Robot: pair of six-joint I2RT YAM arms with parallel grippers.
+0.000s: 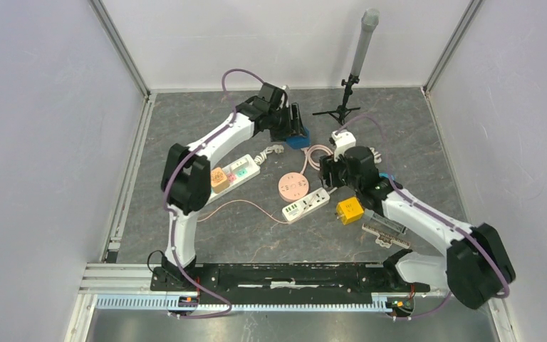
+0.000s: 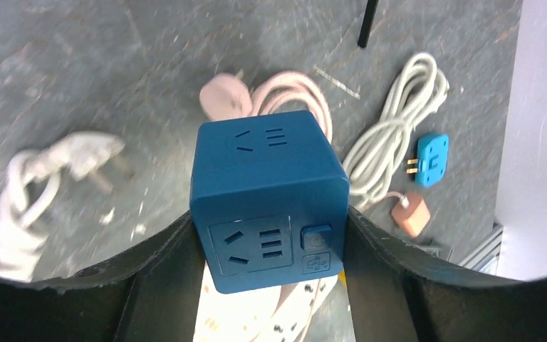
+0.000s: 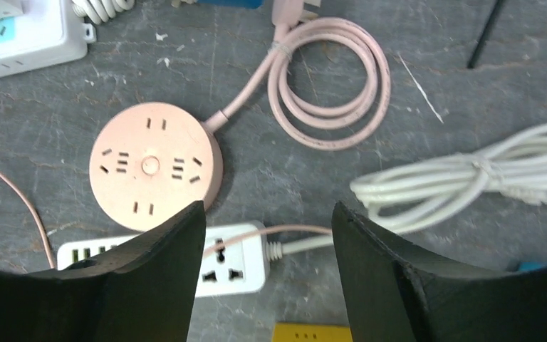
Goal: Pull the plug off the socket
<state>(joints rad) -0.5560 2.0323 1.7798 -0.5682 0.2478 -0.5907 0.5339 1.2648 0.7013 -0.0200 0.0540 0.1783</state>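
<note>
Top external: left claw (image 1: 293,127) clamped on the one blue cube socket (image 1: 299,140); right claw (image 1: 325,173) apart, holding nothing.
One blue plug (image 2: 431,160) lies loose beside a white cable (image 2: 392,135), apart from the cube. Two white strips (image 1: 238,171) (image 1: 305,205), one round socket (image 1: 293,187) and one yellow cube (image 1: 350,210) crowd mid-table (image 1: 185,114); open room back left.

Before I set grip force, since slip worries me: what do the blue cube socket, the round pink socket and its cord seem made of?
Blue cube socket: probably moulded plastic, matte; smooth faces, rounded edges, no glare.
Round pink socket: likely matte plastic; even colour, crisp slots.
Pink cord: perhaps flexible vinyl or rubber sheath; lies in soft coils.
</note>
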